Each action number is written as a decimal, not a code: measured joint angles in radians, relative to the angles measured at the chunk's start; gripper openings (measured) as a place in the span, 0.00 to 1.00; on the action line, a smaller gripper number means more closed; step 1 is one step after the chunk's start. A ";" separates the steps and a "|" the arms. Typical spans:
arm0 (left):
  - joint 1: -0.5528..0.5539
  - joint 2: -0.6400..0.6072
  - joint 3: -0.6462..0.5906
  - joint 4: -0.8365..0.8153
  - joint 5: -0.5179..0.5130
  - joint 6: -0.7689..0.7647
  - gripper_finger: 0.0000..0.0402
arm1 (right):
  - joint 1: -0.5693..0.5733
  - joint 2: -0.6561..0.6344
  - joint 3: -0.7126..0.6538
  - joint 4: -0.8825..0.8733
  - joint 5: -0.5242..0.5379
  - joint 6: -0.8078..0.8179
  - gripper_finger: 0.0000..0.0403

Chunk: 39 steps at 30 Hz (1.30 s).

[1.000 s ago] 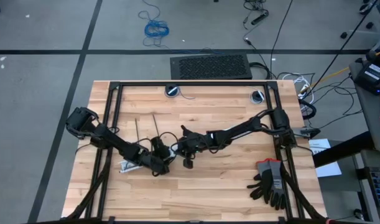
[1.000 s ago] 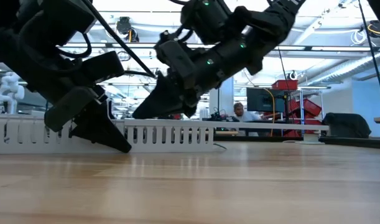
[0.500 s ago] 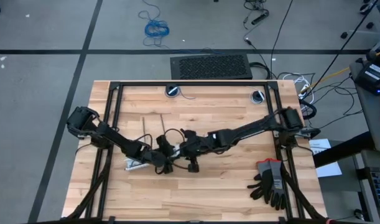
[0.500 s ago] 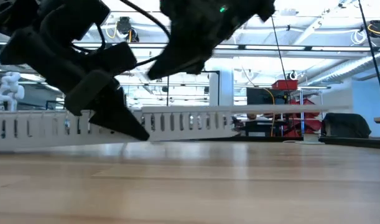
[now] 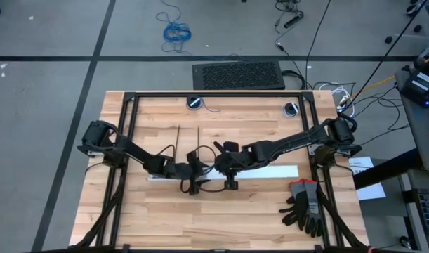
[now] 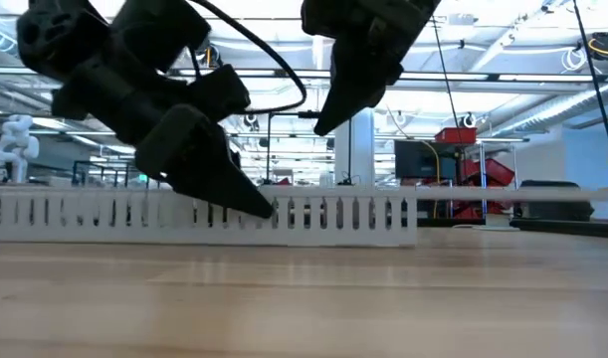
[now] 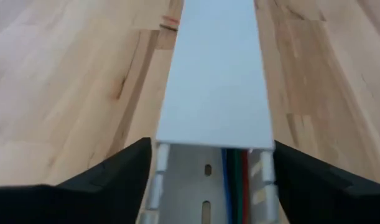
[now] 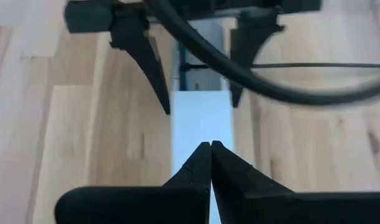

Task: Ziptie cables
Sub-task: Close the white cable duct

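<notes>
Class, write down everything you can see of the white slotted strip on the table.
The white slotted strip is a long plastic-looking channel lying flat on the wooden table, with slotted side walls and a smooth lid over part of it. Coloured cables lie inside the uncovered end. The left gripper straddles it, jaws open.

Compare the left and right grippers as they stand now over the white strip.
The left gripper has its fingers spread wide, one on each side of the white slotted strip. The right gripper has its fingers shut tip to tip, above the strip's flat white cover. The left gripper sits where the strip is uncovered, with the coloured wires showing inside; the right sits over the covered part. Both point down at the same strip, facing each other near the table middle.
</notes>
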State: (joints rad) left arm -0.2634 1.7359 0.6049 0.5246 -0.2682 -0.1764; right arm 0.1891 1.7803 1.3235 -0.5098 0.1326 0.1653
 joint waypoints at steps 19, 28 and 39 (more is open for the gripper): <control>0.024 -0.135 0.003 -0.350 0.059 0.052 0.81 | 0.011 0.114 -0.002 0.209 0.026 0.058 0.00; 0.028 -0.137 -0.077 -0.191 0.051 0.104 0.81 | 0.012 0.213 0.000 0.309 0.054 0.128 0.00; 0.082 -0.136 -0.167 -0.056 0.082 0.133 0.74 | 0.010 0.212 -0.001 0.314 0.052 0.159 0.00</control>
State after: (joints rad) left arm -0.1816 1.5997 0.4383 0.4684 -0.1863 -0.0436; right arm 0.1990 1.9926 1.3220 -0.1955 0.1844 0.3239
